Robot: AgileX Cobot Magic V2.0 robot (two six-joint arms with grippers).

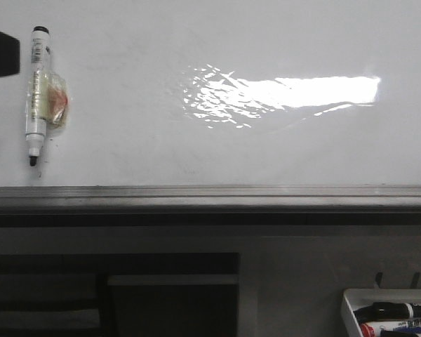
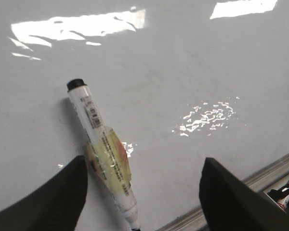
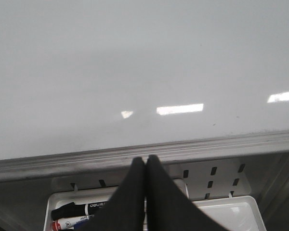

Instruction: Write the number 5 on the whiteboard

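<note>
**Blank board, marker uncollected: holdings at this moment**

Item 1. Small white plastic tray of markers (image 1: pixel 347 309), front view, 5 o'clock, nearest the camera and below the board. It holds black, red and blue markers.

Item 2. Grey metal rail (image 1: pixel 210 196), running the full width along the board's near edge.

Item 3. Large glossy white whiteboard (image 1: pixel 196 56), filling the upper half of the front view, with a bright light reflection (image 1: pixel 288 91) at about 1 o'clock. No strokes show on it; the number 5 is not yet written.

Item 4. White-barrelled marker with black cap and yellowish tape wrap (image 1: pixel 38 95), at 10 o'clock on the board, tip towards the rail, cap away.

Item 5. Left gripper (image 2: pixel 142 192), fingers spread wide, holding nothing. One finger (image 2: pixel 53 202) looks to sit right beside the marker's taped middle; the other stands well apart from it.

Item 6. Right gripper (image 3: pixel 145 192), fingers pressed together, empty, above the tray just past the rail.

Risks, as judged: the marker lies skewed across the left gripper's opening, so closing could nudge it sideways or pinch it off-centre; the taped bulge may seat unevenly, leaving the tip tilted and the strokes faint or broken.

View notes: only the left wrist view shows the spread fingers beside the marker; the front view gives just a dark edge at 10 o'clock. Only the right wrist view shows the right gripper.
</note>
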